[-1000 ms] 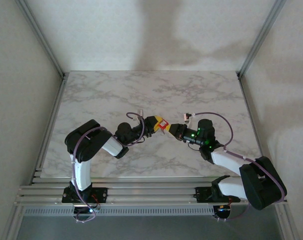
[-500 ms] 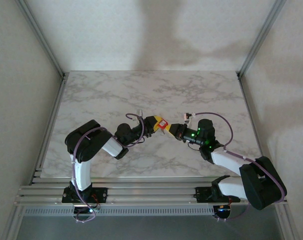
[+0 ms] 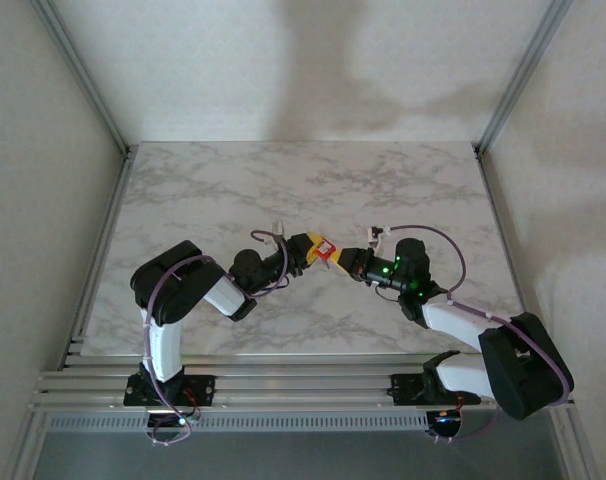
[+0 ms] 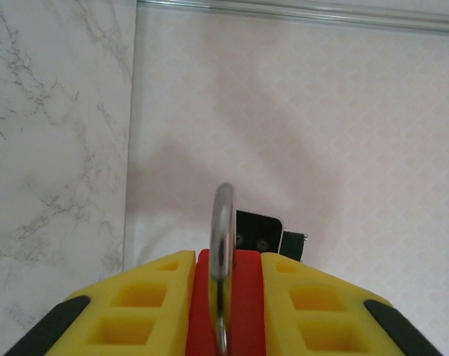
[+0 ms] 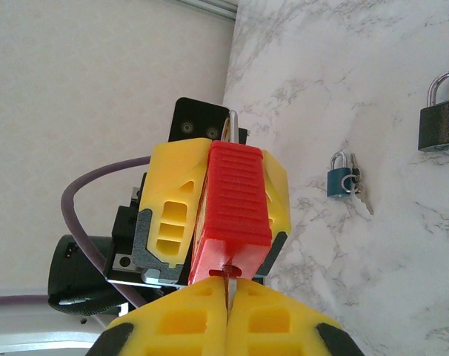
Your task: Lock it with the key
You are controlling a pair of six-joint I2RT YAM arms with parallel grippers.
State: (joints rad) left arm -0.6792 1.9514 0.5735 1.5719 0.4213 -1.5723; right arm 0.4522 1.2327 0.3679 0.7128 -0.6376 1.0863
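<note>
Marble-patterned table [image 3: 283, 180], pale textured walls [image 3: 283, 70], aluminium corner posts [image 3: 83, 80], soft shadows

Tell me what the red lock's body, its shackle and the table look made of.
Lock body: likely plastic, matte red with moulded ribs.
Shackle: polished metal, bright silver with reflections.
Table: marble look, white with grey veins; could be stone or a printed laminate.

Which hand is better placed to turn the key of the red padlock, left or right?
Right. The right hand is shut on the thin metal key, whose blade meets the base of the red plastic padlock. The left hand only clamps the padlock's body, so it should probably hold still.
</note>
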